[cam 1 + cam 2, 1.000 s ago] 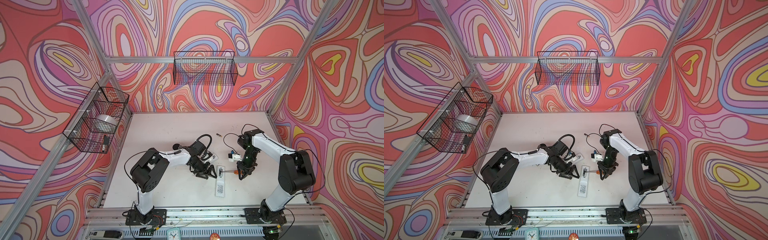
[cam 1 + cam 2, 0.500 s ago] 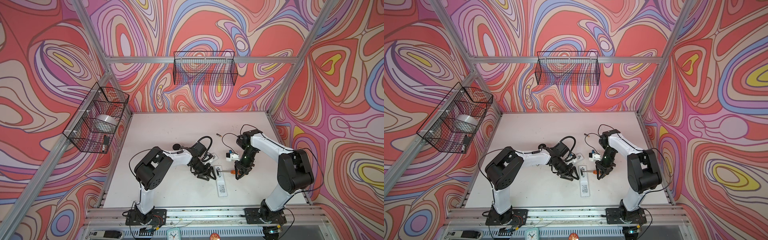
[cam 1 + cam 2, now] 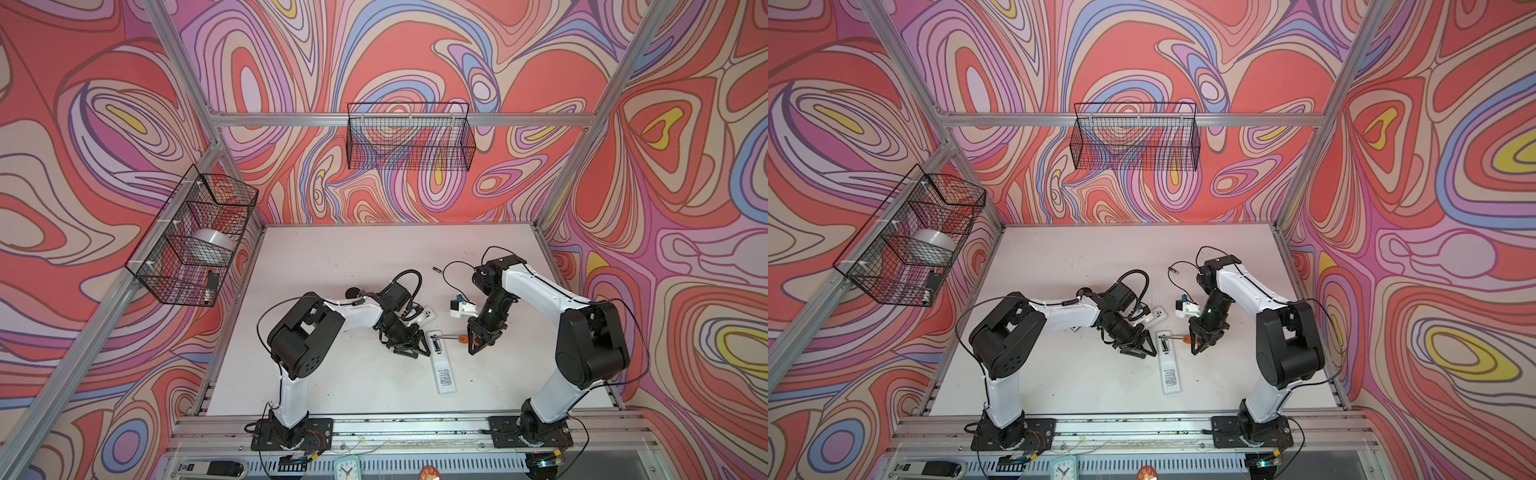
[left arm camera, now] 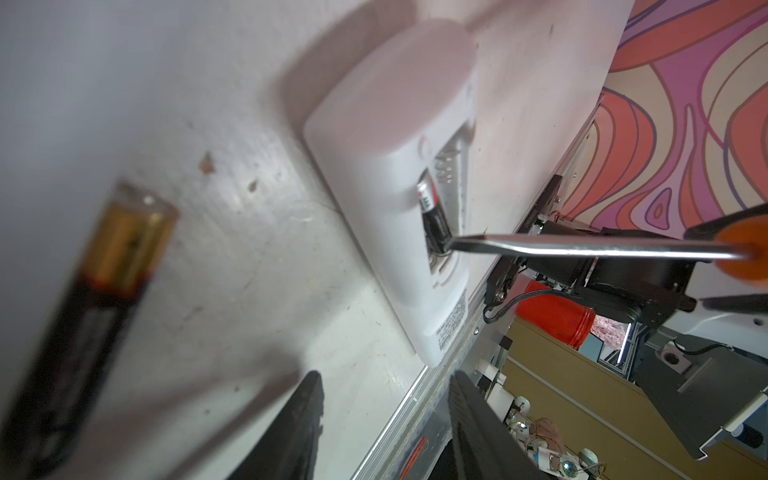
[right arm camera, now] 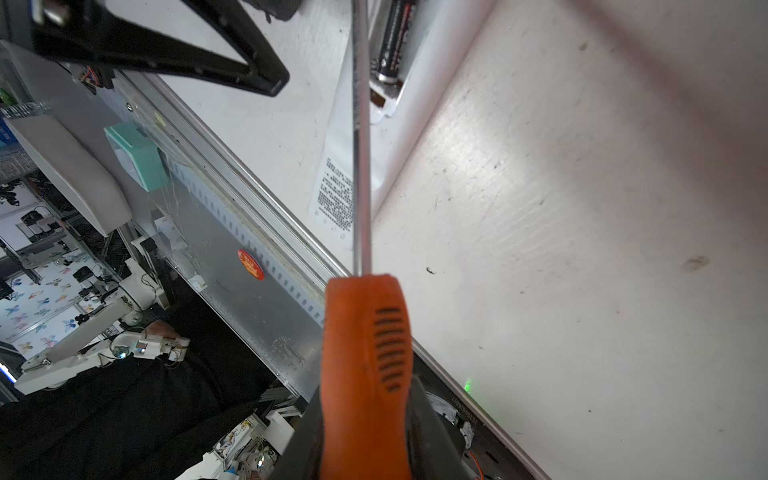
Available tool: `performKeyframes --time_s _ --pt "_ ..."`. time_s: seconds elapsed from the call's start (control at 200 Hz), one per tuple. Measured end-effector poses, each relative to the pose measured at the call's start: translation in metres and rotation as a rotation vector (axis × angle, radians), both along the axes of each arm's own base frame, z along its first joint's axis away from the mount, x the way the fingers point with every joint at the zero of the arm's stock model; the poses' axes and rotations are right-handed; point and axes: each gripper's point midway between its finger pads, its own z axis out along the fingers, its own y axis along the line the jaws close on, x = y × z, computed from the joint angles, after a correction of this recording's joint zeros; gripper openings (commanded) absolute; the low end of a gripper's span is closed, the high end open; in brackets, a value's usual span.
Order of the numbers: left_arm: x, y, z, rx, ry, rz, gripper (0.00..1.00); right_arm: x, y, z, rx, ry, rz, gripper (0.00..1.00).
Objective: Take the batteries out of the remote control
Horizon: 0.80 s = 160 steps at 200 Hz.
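The right fingers [image 5: 430, 432] clamp the screwdriver [image 5: 365, 353], tip at the battery [image 4: 434, 216] in the remote [image 4: 374, 166]; left fingers [image 4: 305, 419] stand apart nearby.

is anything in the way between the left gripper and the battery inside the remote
No cover is on: the battery lies exposed in the remote. Only the screwdriver reaches in from the side, its tip at the battery's end nearest the left gripper.
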Motion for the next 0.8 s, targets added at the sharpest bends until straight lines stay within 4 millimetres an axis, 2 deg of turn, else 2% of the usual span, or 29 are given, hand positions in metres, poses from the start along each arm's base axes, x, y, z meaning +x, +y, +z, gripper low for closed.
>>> performKeyframes --time_s 0.376,0.636,0.801 --pt "-0.003 0.008 -0.003 0.020 0.001 -0.001 0.53 -0.017 -0.023 -0.005 -0.109 -0.008 0.030 0.00" --pt "-0.003 0.008 -0.001 0.021 0.003 -0.002 0.53 -0.020 -0.017 -0.014 -0.111 0.038 0.071 0.00" --pt "0.006 0.000 0.007 0.001 -0.020 -0.003 0.53 -0.025 -0.008 -0.016 -0.128 0.136 0.117 0.00"
